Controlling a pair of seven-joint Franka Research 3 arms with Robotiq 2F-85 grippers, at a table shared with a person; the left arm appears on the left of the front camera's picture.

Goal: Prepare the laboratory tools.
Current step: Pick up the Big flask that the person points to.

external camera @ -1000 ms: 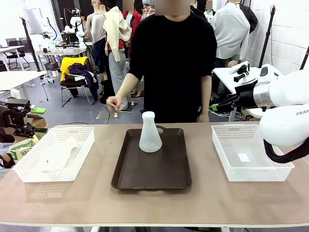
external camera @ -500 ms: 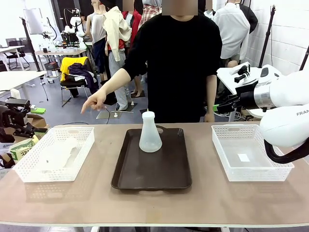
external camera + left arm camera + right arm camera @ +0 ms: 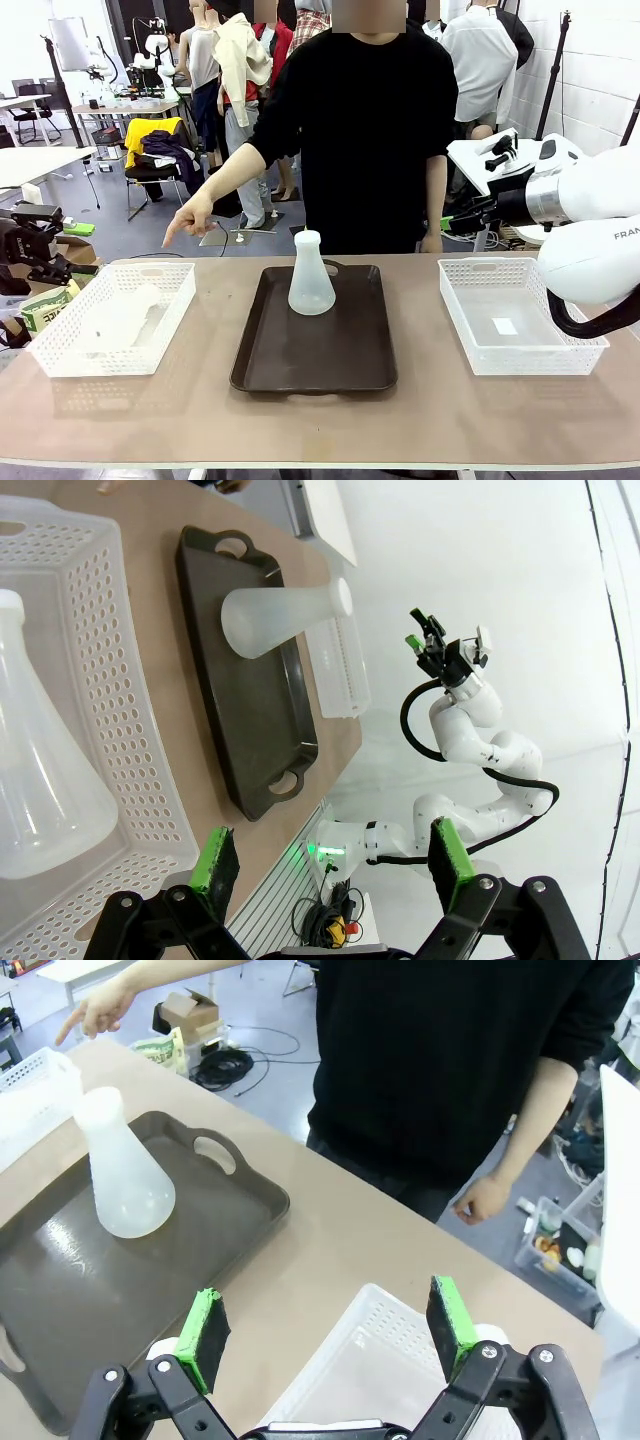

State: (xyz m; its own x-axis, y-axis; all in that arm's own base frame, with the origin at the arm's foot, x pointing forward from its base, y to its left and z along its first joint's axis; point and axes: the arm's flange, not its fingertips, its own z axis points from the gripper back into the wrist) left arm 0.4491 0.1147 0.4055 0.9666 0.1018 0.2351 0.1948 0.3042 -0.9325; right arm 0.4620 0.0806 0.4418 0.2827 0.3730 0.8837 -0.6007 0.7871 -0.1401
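Two translucent frosted-white conical flasks are sitting on the tan table (image 3: 320, 425), well apart. One frosted flask (image 3: 311, 275) is standing upright on the dark brown rectangular tray (image 3: 320, 372) at the table's middle, toward the tray's twelve o'clock end, near the far handle. The other frosted flask (image 3: 45, 770) is lying on its side inside the left white plastic mesh basket (image 3: 60, 362), which is resting at nine o'clock from the tray; its neck is aiming roughly toward twelve o'clock. A second white mesh basket (image 3: 522, 362) is sitting at three o'clock from the tray.

At the table's twelve o'clock edge a person in a black top is standing. One hand (image 3: 190, 218) is reaching out at about ten o'clock from the tray, forefinger pointing down toward the left basket's far side, not touching it. The other hand (image 3: 432, 242) is hanging loosely by the person's side.

In its wrist view the left gripper (image 3: 332, 858) is hovering off the table's edge beside the left basket, its green pads (image 3: 215, 858) spread wide and gripping nothing. The right gripper (image 3: 327, 1332) is likewise released, jaws apart and empty, hanging above the left part of the right basket, with the tray and its upright flask lying at about ten o'clock from it in that wrist view.
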